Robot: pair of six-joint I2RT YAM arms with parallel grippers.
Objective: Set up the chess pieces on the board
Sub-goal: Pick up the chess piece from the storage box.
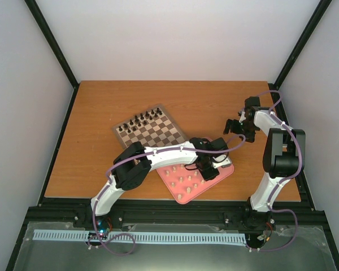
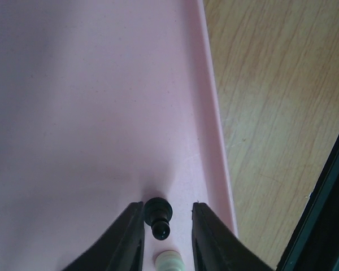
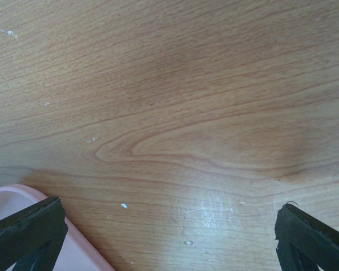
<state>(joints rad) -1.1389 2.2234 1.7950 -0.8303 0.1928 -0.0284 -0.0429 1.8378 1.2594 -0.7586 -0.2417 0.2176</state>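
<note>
The chessboard [image 1: 152, 132] lies left of centre, with dark pieces [image 1: 141, 119] lined along its far side. The pink tray [image 1: 187, 195] holds several cream pieces [image 1: 183, 180]. My left gripper [image 1: 208, 169] is down in the tray near its right rim. In the left wrist view it [image 2: 167, 208] is open around a dark pawn [image 2: 157, 214]. The pawn sits close against the left finger [image 2: 127, 237], with a gap to the right finger. A cream piece [image 2: 168, 261] lies just in front of it. My right gripper [image 1: 237, 129] is wide open and empty over bare wood [image 3: 169, 226].
The tray's right rim [image 2: 214, 141] runs just beside my left fingers, with the wooden table [image 2: 271, 113] beyond it. A corner of the tray [image 3: 85, 257] shows in the right wrist view. Black frame rails edge the table, and grey walls enclose it.
</note>
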